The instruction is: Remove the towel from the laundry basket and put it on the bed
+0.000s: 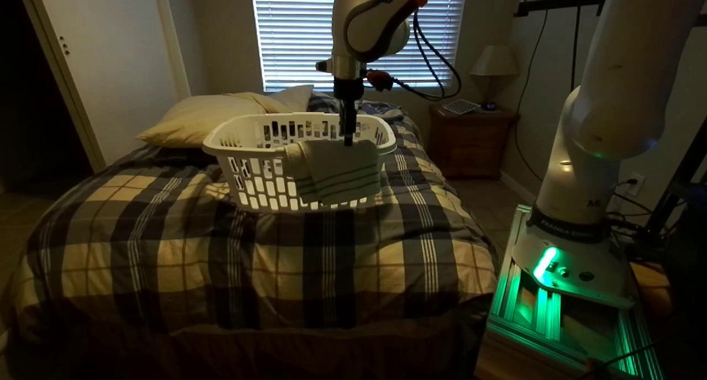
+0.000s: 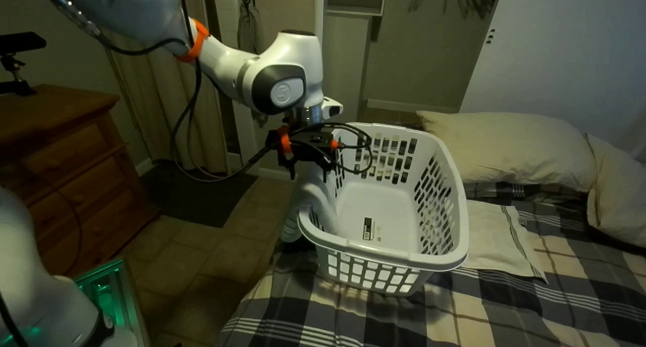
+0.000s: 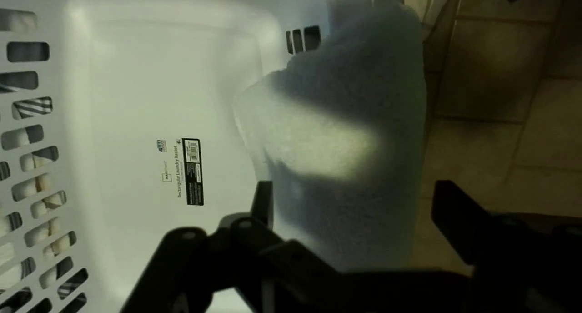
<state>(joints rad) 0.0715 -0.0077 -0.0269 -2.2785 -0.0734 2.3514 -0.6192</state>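
Your gripper point(image 2: 309, 174) is gaping over the towel point(image 1: 347, 173) draping the laundry basket point(image 2: 383, 255) rim; transfer to the bed point(image 1: 276, 269) is remaining.

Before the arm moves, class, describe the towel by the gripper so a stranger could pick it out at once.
Start at the plaid bed and find the white basket standing on it. Over its side away from the pillows, by the open gripper, hangs the towel, pale with thin dark stripes. Unlike the other pale cloth, flat on the bed, it straddles the basket's side.
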